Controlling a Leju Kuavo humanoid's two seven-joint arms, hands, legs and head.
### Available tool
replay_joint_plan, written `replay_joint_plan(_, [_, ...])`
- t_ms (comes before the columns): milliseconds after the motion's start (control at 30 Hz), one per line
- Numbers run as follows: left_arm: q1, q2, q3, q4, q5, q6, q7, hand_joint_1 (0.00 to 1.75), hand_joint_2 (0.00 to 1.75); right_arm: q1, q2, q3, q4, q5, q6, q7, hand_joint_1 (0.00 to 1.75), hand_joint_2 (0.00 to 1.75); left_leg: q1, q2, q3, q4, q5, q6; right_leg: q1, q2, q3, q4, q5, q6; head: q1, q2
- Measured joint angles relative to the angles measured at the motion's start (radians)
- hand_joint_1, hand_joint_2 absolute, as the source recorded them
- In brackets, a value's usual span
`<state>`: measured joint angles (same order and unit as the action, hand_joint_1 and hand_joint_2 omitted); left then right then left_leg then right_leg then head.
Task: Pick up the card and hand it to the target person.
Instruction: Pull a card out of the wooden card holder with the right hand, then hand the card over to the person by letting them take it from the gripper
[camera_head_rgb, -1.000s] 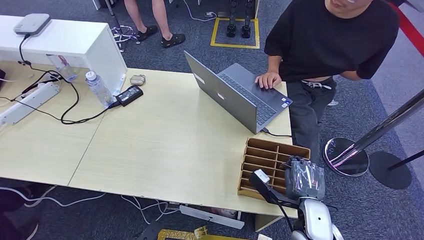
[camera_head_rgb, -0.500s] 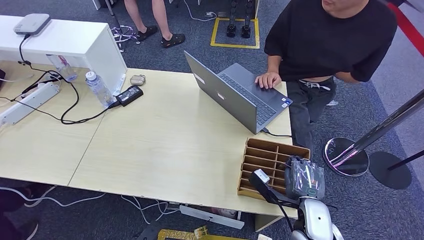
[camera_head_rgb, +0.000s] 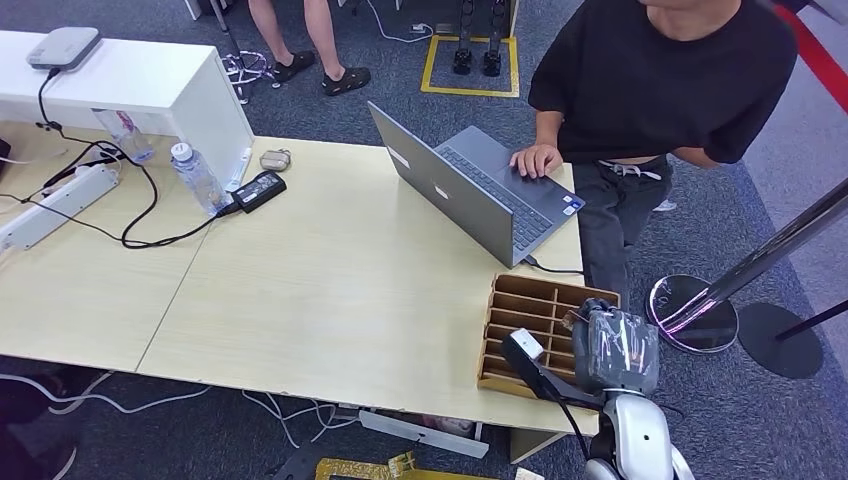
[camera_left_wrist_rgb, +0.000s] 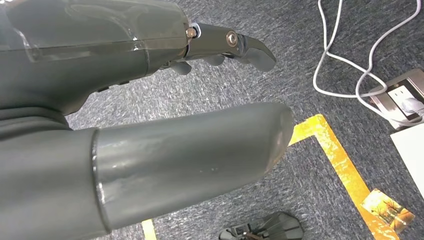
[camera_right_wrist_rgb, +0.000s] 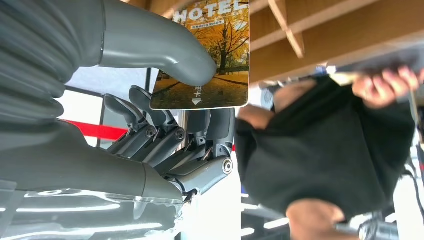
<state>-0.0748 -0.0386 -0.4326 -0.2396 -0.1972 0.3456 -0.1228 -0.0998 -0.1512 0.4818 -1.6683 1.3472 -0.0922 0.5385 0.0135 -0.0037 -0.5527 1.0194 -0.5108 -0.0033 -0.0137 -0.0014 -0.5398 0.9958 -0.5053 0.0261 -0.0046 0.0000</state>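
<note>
A person in black (camera_head_rgb: 660, 80) stands behind the pale table (camera_head_rgb: 330, 290), whose slotted wooden organizer (camera_head_rgb: 525, 318) lies under the right hand (camera_head_rgb: 615, 348), thumb and fingers pinching the hotel card (camera_right_wrist_rgb: 207, 65), while the left hand (camera_left_wrist_rgb: 125, 100) hangs empty, fingers apart

Right hand (camera_head_rgb: 617, 345) over wooden organiser (camera_head_rgb: 530, 318), laptop (camera_head_rgb: 470, 185), person (camera_head_rgb: 650, 90)

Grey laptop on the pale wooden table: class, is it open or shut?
Open: the grey laptop's lid stands raised, keyboard exposed, and a person's hand rests on it.
</note>
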Motion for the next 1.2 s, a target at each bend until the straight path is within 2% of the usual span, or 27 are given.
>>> replay_joint_plan(200, [0.000, 0.002, 0.000, 0.000, 0.004, 0.000, 0.000, 0.00, 0.00, 0.000, -0.002, 0.000, -0.092, 0.025, 0.000, 0.011, 1.63, 1.75, 0.000, 0.000, 0.000, 0.000, 0.000, 0.000, 0.000, 0.000, 0.000, 0.000, 0.000, 0.000, 0.000, 0.000])
replay_joint_plan(567, [0.000, 0.002, 0.000, 0.000, 0.006, 0.000, 0.002, 0.00, 0.00, -0.013, -0.013, 0.000, -0.224, 0.059, 0.005, 0.033, 1.74, 1.75, 0.000, 0.000, 0.000, 0.000, 0.000, 0.000, 0.000, 0.000, 0.000, 0.000, 0.000, 0.000, 0.000, 0.000])
replay_joint_plan(1067, [0.000, 0.002, -0.001, 0.000, 0.000, -0.008, -0.006, 0.00, 0.00, -0.095, -0.065, -0.049, -0.236, 0.019, 0.065, 0.063, 1.75, 1.75, 0.000, 0.000, 0.000, 0.000, 0.000, 0.000, 0.000, 0.000, 0.000, 0.000, 0.000, 0.000, 0.000, 0.000])
replay_joint_plan(1200, [0.000, 0.002, -0.001, 0.000, 0.000, -0.009, -0.005, 0.00, 0.00, -0.106, -0.073, -0.072, -0.227, -0.062, 0.058, 0.054, 1.75, 1.75, 0.000, 0.000, 0.000, 0.000, 0.000, 0.000, 0.000, 0.000, 0.000, 0.000, 0.000, 0.000, 0.000, 0.000])
